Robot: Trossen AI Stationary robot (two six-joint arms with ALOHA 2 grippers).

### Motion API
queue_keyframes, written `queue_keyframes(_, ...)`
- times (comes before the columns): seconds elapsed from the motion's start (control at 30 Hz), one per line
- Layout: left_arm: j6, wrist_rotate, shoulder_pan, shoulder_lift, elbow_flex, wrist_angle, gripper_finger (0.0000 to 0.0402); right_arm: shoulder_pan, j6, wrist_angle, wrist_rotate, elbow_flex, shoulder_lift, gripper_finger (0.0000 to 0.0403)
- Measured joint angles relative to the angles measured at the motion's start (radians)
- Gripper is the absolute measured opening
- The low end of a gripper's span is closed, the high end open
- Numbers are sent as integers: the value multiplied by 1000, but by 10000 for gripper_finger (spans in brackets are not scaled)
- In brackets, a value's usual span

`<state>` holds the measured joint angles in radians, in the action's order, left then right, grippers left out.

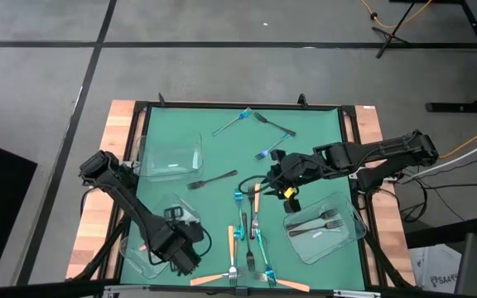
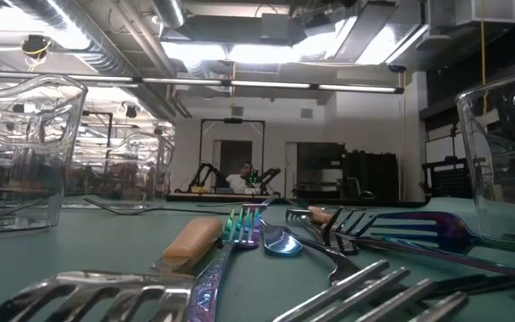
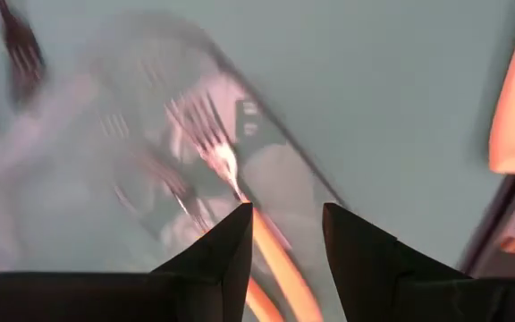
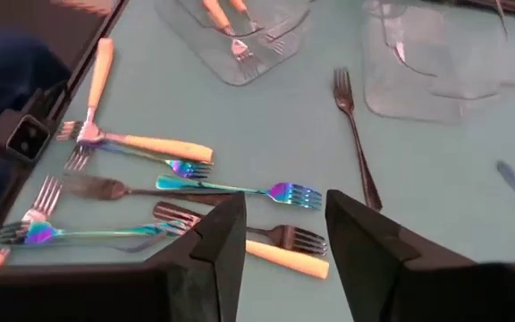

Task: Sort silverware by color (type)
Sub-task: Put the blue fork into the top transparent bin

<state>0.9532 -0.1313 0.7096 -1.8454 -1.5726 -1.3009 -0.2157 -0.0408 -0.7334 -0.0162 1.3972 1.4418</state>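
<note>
At the near edge of the green table (image 1: 321, 132) the left gripper (image 1: 182, 258) hangs over the near-left clear tray (image 1: 136, 258), one of three clear trays. Its fingers (image 3: 226, 241) stand well apart and grip nothing. Just beneath them an orange fork (image 3: 206, 134) lies in that tray beside a second orange handle, so at least two are in it; blur hides any more. To the right of this gripper, along the near middle, lies the loose heap of forks (image 1: 251, 248). In it I count four orange handles, three blue-teal ones and at least one dark grey one. They cross and touch each other, so the dark count is unsure. Farther in on the right, the right-hand tray (image 1: 348, 234) holds two dark forks (image 1: 315, 223) lying side by side. Just beyond that tray's inner corner the right gripper (image 1: 286, 192) hovers over the far end of the heap. Its fingers (image 4: 226, 233) are spread with nothing between them, above an orange handle and a teal fork (image 4: 240, 189). Left of it, a single dark fork (image 1: 214, 180) lies alone on the mat beside the far-left tray (image 1: 172, 157). That tray is empty. Farthest off lie three more loose forks: a blue fork (image 1: 268, 151), then another blue one (image 1: 232, 123) touching a dark one (image 1: 277, 127).
</note>
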Motion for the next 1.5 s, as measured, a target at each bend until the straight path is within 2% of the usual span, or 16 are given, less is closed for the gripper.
queue_keyframes(0.27, -305, -146, -91, 64, -2, 11, 131, 0, 262, 4, -146, -18, 0, 147)
queue_keyframes(0.37, -387, -177, -134, 86, -2, 20, 131, 0, 357, 5, -161, -38, 0, 147)
queue_keyframes(0.6, -587, -197, -225, 95, -2, 40, 131, 0, 529, 11, -149, -90, 0, 147)
queue_keyframes(0.83, -752, -194, -305, 94, -2, 134, 131, 0, 560, 50, -150, -151, 0, 147)
queue_keyframes(0.93, -797, -155, -336, 94, -2, 182, 131, 0, 560, 52, -150, -172, 0, 147)
queue_keyframes(1.07, -805, -79, -383, 94, -2, 272, 131, 0, 558, 46, -150, -184, 0, 147)
queue_keyframes(1.17, -766, -60, -411, 94, -2, 320, 131, 0, 536, 41, -149, -184, 0, 147)
queue_keyframes(1.5, -425, -75, -475, 42, -1, 346, 131, -1, 423, -102, -149, -184, 0, 147)
